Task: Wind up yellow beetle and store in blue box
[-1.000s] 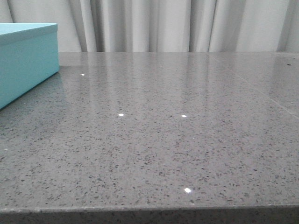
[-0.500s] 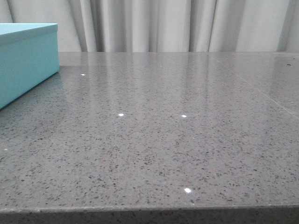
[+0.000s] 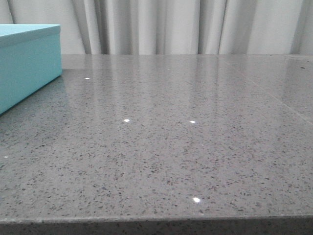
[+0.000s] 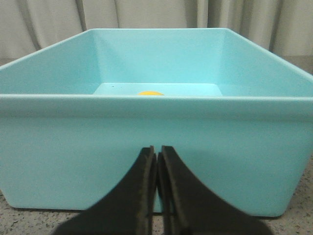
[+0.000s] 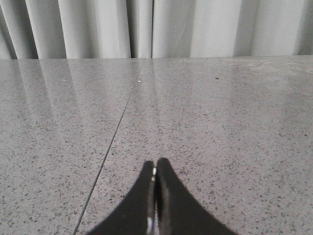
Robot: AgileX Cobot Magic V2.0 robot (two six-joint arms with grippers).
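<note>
No change from earlier: yellow beetle (image 4: 150, 92) inside blue box (image 4: 146, 147); left gripper (image 4: 157, 161), right gripper (image 5: 155, 171) closed, empty.

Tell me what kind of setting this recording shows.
Probably an indoor lab or demo bench, though that's a guess: a polished grey speckled stone table, pale pleated curtains closing off the background, and just one prop, an open blue box with something yellow inside.

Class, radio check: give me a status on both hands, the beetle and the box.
Left hand shut, empty, outside blue box. Right hand shut, empty, over bare table. Yellow sliver inside box, probably the yellow beetle. Nothing obstructing.
</note>
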